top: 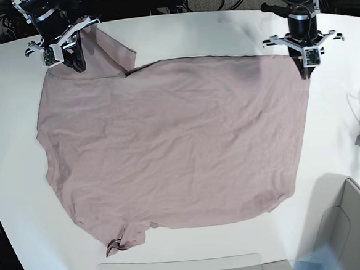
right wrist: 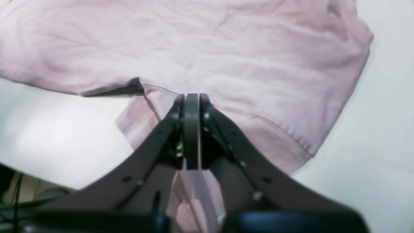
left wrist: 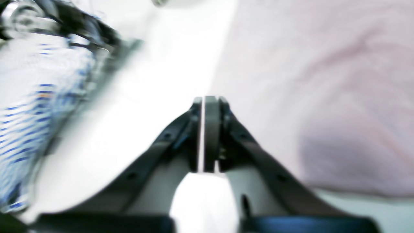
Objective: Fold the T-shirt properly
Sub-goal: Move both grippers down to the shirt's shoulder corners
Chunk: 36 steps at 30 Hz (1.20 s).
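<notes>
t-shirt (top: 174,141) flat on table (top: 222,33). right gripper (right wrist: 191,97) hovers over its sleeve; left gripper (left wrist: 207,100) closed, empty.

The dusty-pink T-shirt (top: 168,148) lies spread nearly flat and lightly wrinkled across the white desk (top: 222,33), one sleeve lying at the far corner.
</notes>
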Each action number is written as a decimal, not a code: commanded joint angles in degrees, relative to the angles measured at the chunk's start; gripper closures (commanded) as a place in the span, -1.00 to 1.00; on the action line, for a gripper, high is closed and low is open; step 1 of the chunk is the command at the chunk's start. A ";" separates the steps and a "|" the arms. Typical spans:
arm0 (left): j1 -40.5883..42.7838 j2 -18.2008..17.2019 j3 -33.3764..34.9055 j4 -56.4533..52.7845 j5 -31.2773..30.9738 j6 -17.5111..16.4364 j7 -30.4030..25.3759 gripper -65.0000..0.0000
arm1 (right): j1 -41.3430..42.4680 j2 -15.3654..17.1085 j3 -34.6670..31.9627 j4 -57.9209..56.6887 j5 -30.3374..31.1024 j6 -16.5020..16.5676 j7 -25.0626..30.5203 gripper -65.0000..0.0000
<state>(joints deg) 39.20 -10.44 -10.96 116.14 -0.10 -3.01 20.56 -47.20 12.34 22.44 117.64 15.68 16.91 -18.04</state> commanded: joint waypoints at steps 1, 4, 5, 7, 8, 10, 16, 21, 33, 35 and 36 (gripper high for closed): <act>0.40 -0.24 -0.25 1.01 0.14 0.50 -1.35 0.68 | -0.14 0.37 0.55 0.90 2.12 1.95 -0.73 0.82; -0.39 -0.16 -0.07 1.09 0.05 -1.35 -1.26 0.47 | 0.30 1.33 4.25 0.82 11.79 11.53 -6.35 0.52; -0.83 -0.24 0.19 1.09 0.05 -1.79 -1.00 0.44 | 0.74 1.33 5.83 0.82 15.31 15.75 -7.67 0.44; -1.00 -0.42 0.63 1.09 0.05 -2.23 -0.73 0.44 | 1.35 0.63 10.49 0.64 20.58 23.09 -9.52 0.30; -0.83 -0.42 0.72 1.09 0.05 -2.23 -0.82 0.45 | 2.15 -0.43 13.21 0.64 21.99 23.09 -10.66 0.24; -0.83 -0.42 0.98 1.09 0.05 -2.23 -0.73 0.47 | 4.17 -2.80 17.78 0.64 21.20 23.09 -12.95 0.18; -1.00 -0.42 0.98 1.01 0.05 -2.23 -0.73 0.48 | 12.78 -6.67 26.93 0.64 6.69 23.09 -19.36 0.17; -1.09 -0.33 0.98 1.01 0.05 -2.23 -0.64 0.48 | 13.66 -6.84 26.57 0.64 5.90 18.74 -19.54 0.17; -0.74 -0.42 0.90 1.01 0.05 -2.23 -0.64 0.48 | 11.82 -7.72 23.50 -4.81 10.56 18.30 -20.07 0.17; -0.65 -0.42 0.90 0.92 0.05 -2.23 -0.64 0.48 | 11.73 -7.63 23.59 -8.68 10.91 18.13 -20.07 0.17; -0.65 -0.42 0.90 0.92 0.05 -2.23 -0.64 0.48 | 11.73 -7.55 23.94 -10.88 11.00 18.13 -20.07 0.17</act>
<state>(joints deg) 38.09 -10.63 -9.76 116.18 -0.01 -5.58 21.17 -35.33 4.12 45.78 105.86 25.67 35.00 -39.35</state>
